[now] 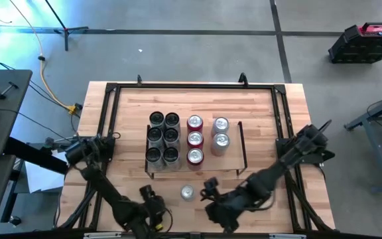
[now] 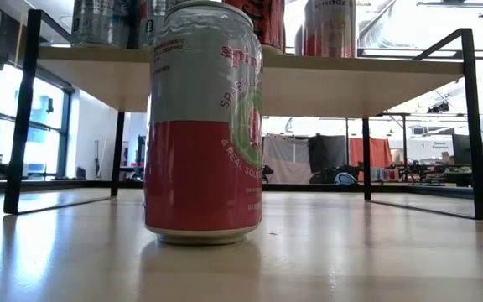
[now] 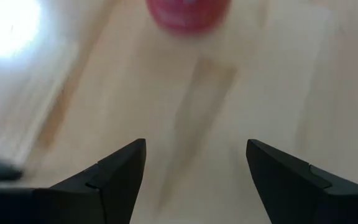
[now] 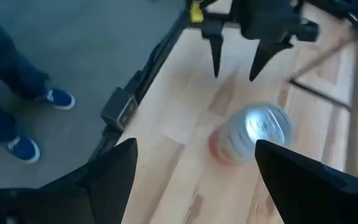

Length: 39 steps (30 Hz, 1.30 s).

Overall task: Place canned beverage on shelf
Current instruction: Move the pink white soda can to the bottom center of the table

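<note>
High view shows the red-and-silver aluminium can [image 1: 188, 192] upright on the tabletop before the light-wood wire-framed shelf [image 1: 231, 164], between the released left gripper [image 1: 148, 194] and released right gripper [image 1: 210, 188]; approach is in hand, and grasping should come next.

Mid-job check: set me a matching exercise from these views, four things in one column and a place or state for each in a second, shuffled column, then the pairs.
Things:
1. loose can
2. dark-topped cans
3. left gripper
4. right gripper

Places or states:
A. standing on the tabletop in front of the shelf, not on it
B. open, just to the picture's right of the loose can in the high view
C. six in two rows at the shelf's left end
D. open, to the picture's left of the loose can in the high view

Pairs: 1-A, 2-C, 3-D, 4-B
</note>
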### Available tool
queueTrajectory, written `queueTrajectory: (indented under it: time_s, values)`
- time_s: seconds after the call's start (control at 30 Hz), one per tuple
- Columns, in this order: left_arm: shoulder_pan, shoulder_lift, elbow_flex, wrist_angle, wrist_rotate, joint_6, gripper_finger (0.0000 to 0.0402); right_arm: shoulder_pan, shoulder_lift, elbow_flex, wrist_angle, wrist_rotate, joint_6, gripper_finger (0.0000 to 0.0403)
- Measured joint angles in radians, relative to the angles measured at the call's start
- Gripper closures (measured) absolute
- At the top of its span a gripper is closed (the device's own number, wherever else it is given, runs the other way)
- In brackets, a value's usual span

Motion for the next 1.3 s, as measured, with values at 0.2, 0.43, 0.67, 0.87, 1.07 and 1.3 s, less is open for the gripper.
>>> queueTrajectory:
  time_s: [0.2,0.43,0.67,0.87,1.07,1.3]
  values:
    - [-0.066,-0.016,0.054,-0.148,0.077,-0.140,0.0132,-0.073,0.087,0.000,0.025,-0.034,-0.082,0.0092]
    - [-0.124,-0.016,0.083,-0.211,0.133,-0.385,0.0142,-0.123,0.114,0.000,0.056,-0.005,-0.072,0.0092]
    - [-0.119,-0.016,0.085,-0.216,0.144,-0.376,0.0144,-0.131,0.140,0.000,0.093,-0.051,-0.055,0.0092]
    - [-0.098,-0.016,0.085,-0.215,0.147,-0.316,0.0144,-0.121,0.178,-0.001,0.101,-0.013,-0.025,0.0092]
    - [-0.099,-0.018,0.085,-0.226,0.137,-0.299,0.0145,-0.110,0.181,-0.001,0.093,0.043,0.097,0.0092]
    - [-0.101,-0.048,0.084,-0.304,0.123,-0.324,0.0145,-0.090,0.187,0.001,0.070,0.029,0.173,0.0092]
